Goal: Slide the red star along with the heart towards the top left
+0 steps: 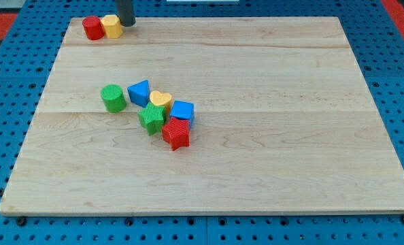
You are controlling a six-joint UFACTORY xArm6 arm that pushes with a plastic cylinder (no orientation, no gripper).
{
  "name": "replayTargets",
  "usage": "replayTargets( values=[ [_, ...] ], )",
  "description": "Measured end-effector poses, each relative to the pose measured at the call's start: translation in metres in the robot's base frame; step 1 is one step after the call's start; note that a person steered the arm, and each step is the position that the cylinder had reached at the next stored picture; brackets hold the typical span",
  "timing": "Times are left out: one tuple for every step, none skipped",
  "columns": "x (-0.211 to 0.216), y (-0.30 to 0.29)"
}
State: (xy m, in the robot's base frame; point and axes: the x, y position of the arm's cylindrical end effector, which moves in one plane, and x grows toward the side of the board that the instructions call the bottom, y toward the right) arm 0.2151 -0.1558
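The red star [177, 133] lies a little left of the board's middle, at the lower right of a tight cluster. The yellow heart [160, 101] sits just above it, between a blue triangle [140, 92] and a blue cube [182, 111]. A green star [151, 118] touches the red star's upper left. My tip [128, 23] is at the view's top left, just right of a yellow block [111, 26], far above the cluster.
A green cylinder [113, 98] stands left of the blue triangle. A red block [92, 28] touches the yellow block at the board's top left corner. The wooden board [290, 136] lies on a blue perforated table.
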Motion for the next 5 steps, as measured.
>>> replayTargets(
  values=[
    [0.014,0.001],
    [0.020,0.067],
    [0.089,0.164],
    [0.211,0.255],
    [0.302,0.290]
  ],
)
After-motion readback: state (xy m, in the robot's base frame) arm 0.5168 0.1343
